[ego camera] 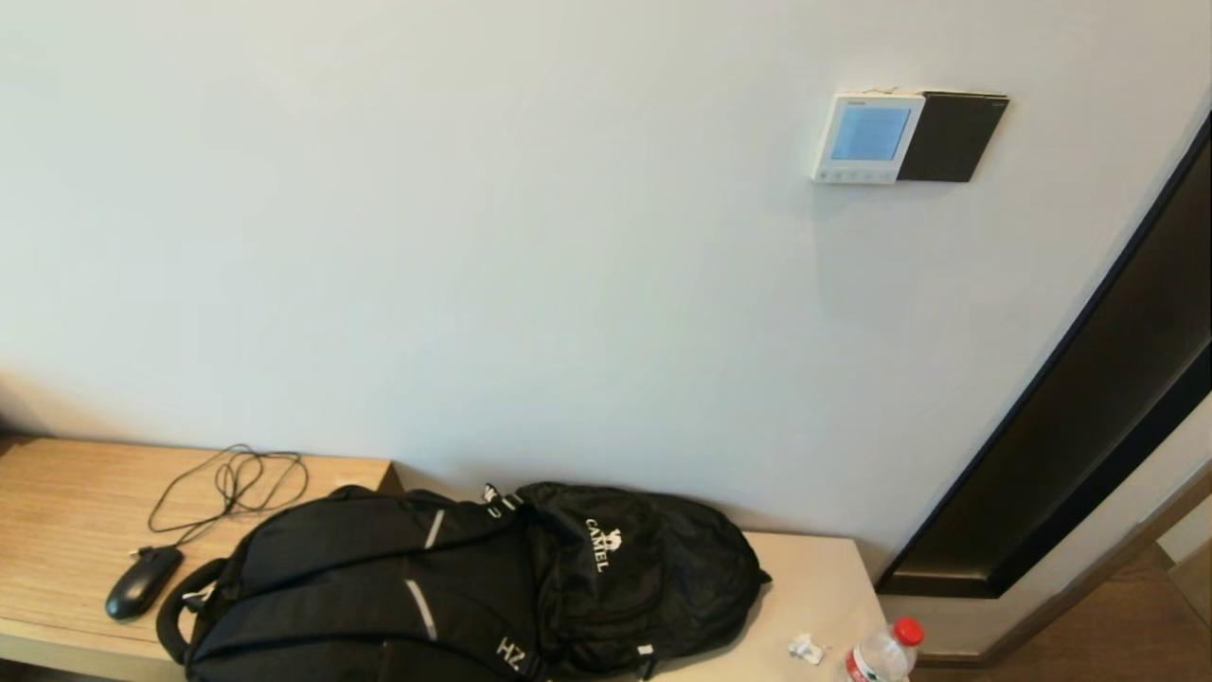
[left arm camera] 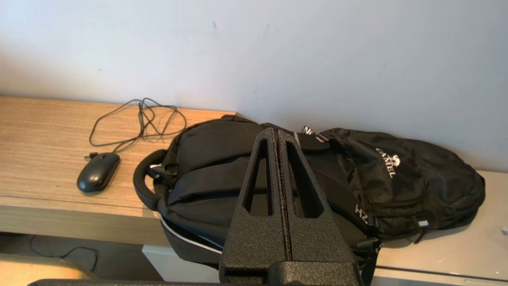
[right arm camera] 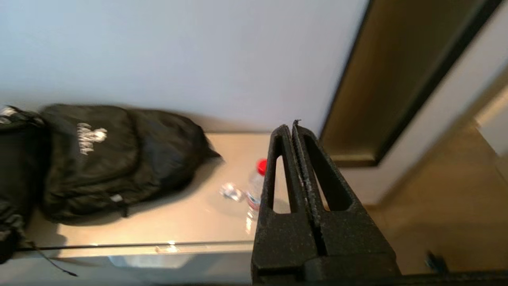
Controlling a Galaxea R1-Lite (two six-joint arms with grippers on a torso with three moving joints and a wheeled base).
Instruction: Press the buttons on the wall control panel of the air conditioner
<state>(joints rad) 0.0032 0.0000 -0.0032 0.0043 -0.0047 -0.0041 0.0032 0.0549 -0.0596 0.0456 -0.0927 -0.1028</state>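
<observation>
The air conditioner's wall control panel is a small white square on the wall at the upper right of the head view, its screen lit light blue. The buttons form a row of tiny pale dots along its bottom edge. Neither gripper shows in the head view. My left gripper is shut and empty, low in front of the black backpack. My right gripper is shut and empty, low over the counter's right end near the bottle. The panel shows in neither wrist view.
A plain dark square plate sits right beside the panel. A black backpack lies on the counter, with a black mouse and cable on the wooden desk. A red-capped water bottle stands at the right. A dark door frame runs along the right.
</observation>
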